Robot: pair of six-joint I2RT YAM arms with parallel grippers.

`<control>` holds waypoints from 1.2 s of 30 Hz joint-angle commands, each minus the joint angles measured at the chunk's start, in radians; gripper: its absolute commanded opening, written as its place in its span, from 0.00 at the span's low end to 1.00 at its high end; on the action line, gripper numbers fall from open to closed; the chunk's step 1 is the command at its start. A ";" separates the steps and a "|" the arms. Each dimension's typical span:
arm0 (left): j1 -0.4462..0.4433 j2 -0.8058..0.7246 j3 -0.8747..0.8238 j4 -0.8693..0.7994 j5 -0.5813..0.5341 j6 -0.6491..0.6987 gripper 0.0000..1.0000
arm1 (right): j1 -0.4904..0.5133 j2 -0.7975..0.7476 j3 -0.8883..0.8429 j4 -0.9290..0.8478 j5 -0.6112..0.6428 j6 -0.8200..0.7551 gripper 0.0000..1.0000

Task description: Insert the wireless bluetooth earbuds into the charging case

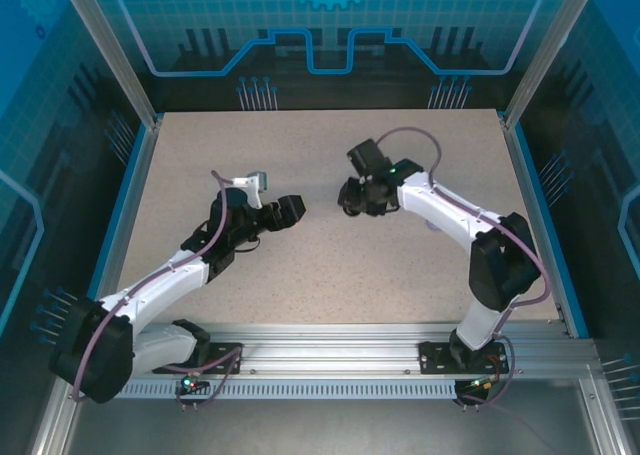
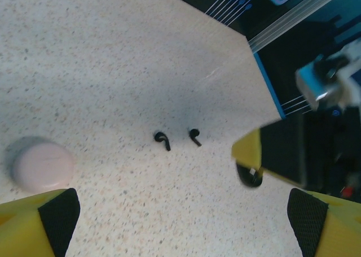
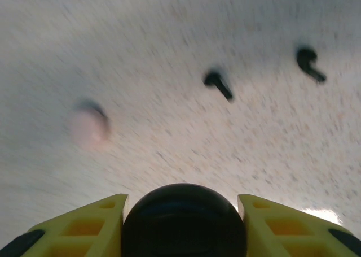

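The counter (image 1: 330, 145) carries everything loose; nothing is stacked.

My left claw (image 2: 183, 212) stands at full spread with nothing between its pads. It hangs above the pink case (image 2: 42, 165), and it is still moving.

My right claw (image 3: 181, 200) is closed about halfway on the black case (image 3: 183, 223), one finger on each side of its round body. It holds the case off the counter on the far side of the earbuds from the pink case. I judge the case is held so that it can be presented for loading. Whether its lid is open I cannot tell.

The two black earbuds (image 2: 162, 139) lie flat on the counter, side by side but apart, between the pink case and the right claw. Neither is seated yet.
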 commanded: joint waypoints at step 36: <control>-0.091 0.467 0.092 0.689 0.022 -0.106 0.53 | 0.021 0.016 0.021 0.235 -0.190 0.561 0.28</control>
